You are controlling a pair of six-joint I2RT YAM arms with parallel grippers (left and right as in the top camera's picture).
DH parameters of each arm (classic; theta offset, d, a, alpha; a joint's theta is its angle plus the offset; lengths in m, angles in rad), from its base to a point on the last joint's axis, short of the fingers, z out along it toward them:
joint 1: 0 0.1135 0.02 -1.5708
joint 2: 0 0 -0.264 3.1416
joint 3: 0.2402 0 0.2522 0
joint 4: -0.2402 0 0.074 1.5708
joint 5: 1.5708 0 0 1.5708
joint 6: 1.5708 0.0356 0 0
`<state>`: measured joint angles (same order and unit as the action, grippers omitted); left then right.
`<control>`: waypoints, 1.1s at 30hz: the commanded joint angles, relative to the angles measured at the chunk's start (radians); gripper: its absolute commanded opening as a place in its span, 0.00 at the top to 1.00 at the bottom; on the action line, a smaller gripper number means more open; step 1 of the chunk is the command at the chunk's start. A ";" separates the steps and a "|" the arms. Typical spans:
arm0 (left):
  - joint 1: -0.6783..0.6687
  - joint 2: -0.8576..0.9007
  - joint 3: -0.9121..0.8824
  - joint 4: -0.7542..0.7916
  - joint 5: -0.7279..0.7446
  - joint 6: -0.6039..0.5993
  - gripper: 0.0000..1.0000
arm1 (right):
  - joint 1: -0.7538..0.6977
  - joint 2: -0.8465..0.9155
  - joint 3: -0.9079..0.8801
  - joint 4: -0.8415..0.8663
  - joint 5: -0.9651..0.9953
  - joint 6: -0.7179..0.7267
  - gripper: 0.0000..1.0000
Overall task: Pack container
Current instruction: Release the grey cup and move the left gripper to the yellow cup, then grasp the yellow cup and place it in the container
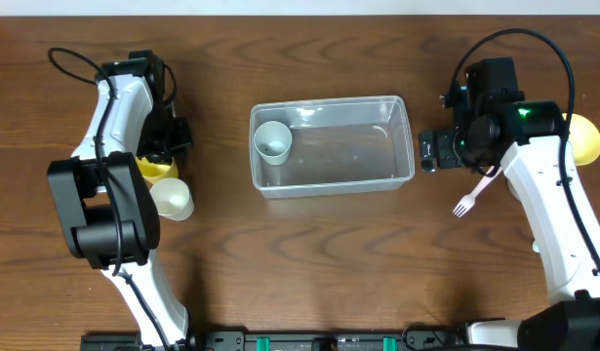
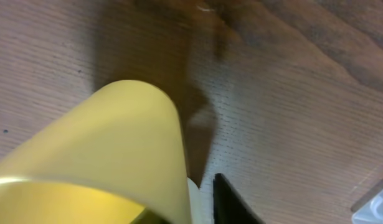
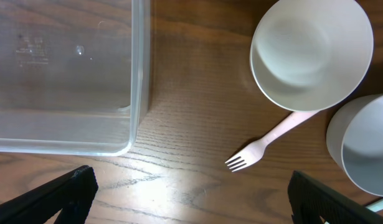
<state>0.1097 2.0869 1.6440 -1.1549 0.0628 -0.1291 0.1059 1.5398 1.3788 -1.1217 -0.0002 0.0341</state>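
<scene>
At mid-table the clear container sits upright, a white cup standing in its left end. Well to its left, the left gripper is down at a yellow cup — whether its fingers clench it cannot be told. The right gripper hangs released by the container's right end — fingers wide, empty, above a pink fork.
</scene>
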 commanded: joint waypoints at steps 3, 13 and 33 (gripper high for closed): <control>0.001 -0.011 0.015 -0.002 -0.039 0.031 0.94 | -0.002 0.001 0.016 -0.001 0.011 0.010 0.01; -0.038 -0.098 0.093 -0.011 -0.052 0.030 0.94 | -0.002 0.001 0.016 -0.001 0.011 0.010 0.01; -0.703 -0.255 0.271 0.059 -0.051 0.097 0.94 | -0.002 0.001 0.016 0.003 0.011 0.010 0.01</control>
<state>-0.5663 1.7741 1.9259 -1.1011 0.0227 -0.0521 0.1059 1.5398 1.3788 -1.1187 0.0002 0.0341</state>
